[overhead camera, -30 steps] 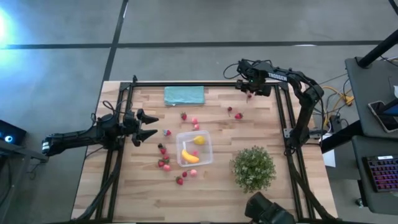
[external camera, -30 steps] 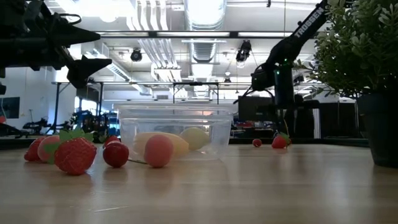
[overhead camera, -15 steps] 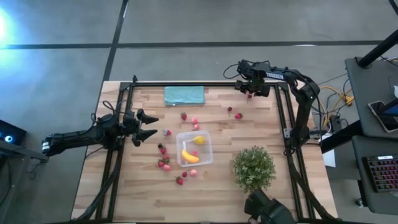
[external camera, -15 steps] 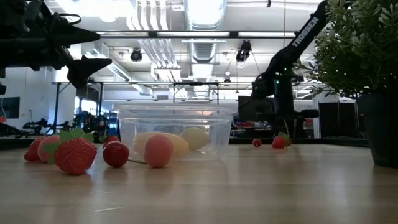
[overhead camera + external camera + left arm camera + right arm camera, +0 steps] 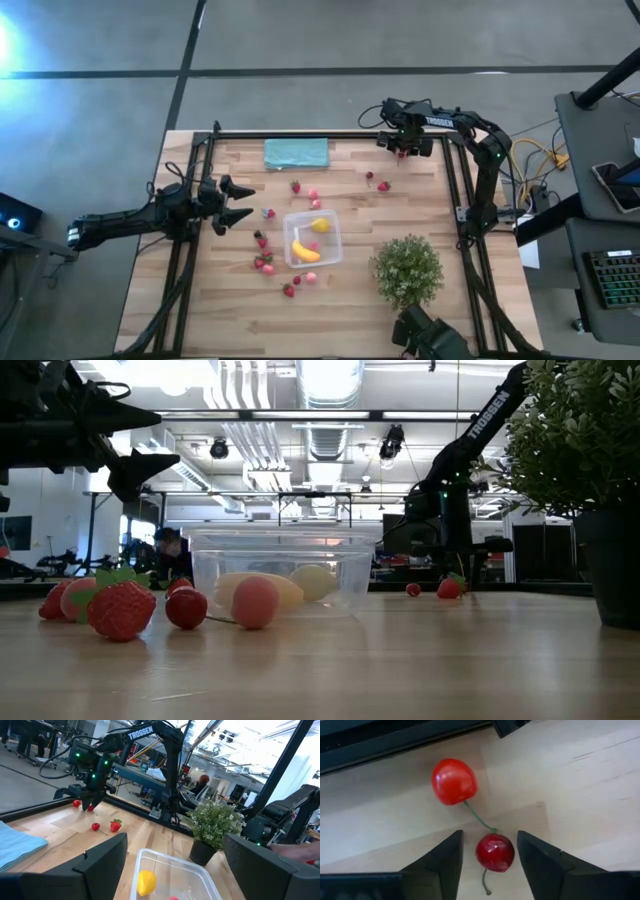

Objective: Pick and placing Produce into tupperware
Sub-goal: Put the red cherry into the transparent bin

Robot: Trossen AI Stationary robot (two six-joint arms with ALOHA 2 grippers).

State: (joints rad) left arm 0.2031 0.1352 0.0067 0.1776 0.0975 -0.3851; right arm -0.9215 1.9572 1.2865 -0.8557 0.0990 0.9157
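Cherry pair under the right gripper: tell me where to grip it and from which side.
Grip the nearer cherry across its round body, straight down from above. It lies on the table between the open jaws of the right gripper, and its thin stem points away from the far cherry, whose green stem reaches to it.

Banana (image 5: 305, 251), lemon (image 5: 320, 225) inside tupperware (image 5: 333, 238)

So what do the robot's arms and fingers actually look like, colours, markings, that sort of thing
Both arms are black, jointed and slim. The right arm carries white TROSSEN lettering along its upper link, with small green lights near its wrist. Each ends in two flat, dark, wedge-shaped fingers; the left gripper looks the same.
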